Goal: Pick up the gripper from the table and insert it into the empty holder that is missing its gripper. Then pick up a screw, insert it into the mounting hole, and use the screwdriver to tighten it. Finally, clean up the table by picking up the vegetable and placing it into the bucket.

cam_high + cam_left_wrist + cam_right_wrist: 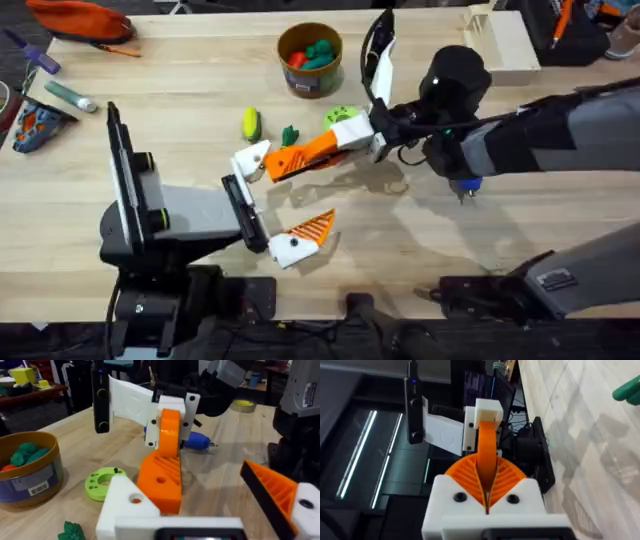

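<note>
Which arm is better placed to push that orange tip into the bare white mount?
Right. The right gripper is shut on the orange tip, whose end meets the holder. The holder is a finger of the open left gripper, which probably just braces.

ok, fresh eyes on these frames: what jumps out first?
Mid-table, the right gripper has its orange pads shut on an orange tip, pressing it onto the holder of the left arm, whose other finger carries an orange ribbed tip. Behind sits the bucket with toy vegetables inside; a yellow vegetable and a green vegetable lie before it.
</note>
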Tool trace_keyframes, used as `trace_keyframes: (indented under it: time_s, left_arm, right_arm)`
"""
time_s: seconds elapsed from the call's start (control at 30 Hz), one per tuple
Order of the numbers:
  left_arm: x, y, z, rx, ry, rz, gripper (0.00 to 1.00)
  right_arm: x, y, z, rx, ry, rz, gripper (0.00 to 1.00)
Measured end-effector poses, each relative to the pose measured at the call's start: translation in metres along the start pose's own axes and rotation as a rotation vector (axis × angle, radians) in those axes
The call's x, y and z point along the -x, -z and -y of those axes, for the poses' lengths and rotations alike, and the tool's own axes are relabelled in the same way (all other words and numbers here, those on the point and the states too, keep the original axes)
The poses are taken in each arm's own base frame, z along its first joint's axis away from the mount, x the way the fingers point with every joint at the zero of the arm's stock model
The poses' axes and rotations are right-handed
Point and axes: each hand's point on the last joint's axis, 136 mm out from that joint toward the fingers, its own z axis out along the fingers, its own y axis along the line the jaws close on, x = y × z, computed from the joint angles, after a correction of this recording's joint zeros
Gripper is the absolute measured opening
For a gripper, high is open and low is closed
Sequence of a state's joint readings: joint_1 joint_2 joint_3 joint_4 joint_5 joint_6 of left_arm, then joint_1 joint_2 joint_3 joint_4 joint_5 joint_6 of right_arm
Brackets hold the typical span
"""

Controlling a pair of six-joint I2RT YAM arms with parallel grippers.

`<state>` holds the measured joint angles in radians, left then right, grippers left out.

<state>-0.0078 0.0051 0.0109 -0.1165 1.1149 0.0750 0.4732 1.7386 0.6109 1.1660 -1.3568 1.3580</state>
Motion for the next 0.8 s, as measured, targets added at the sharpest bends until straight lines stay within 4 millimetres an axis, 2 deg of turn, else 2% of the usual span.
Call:
trace_keyframes:
  time_s: [0.43,0.8]
  left_arm:
    - [0.0000,0.0000,0.0000,0.000,0.000,0.000,0.985]
    - [0.0001,0.0000,-0.0001,0.000,-0.008,0.000,0.984]
  right_arm:
    - [-0.0005,-0.0053,-0.0003,-0.001,-0.010,0.001,0.009]
    - [0.0075,-0.0072,-0.0008,-0.001,-0.020,0.005,0.008]
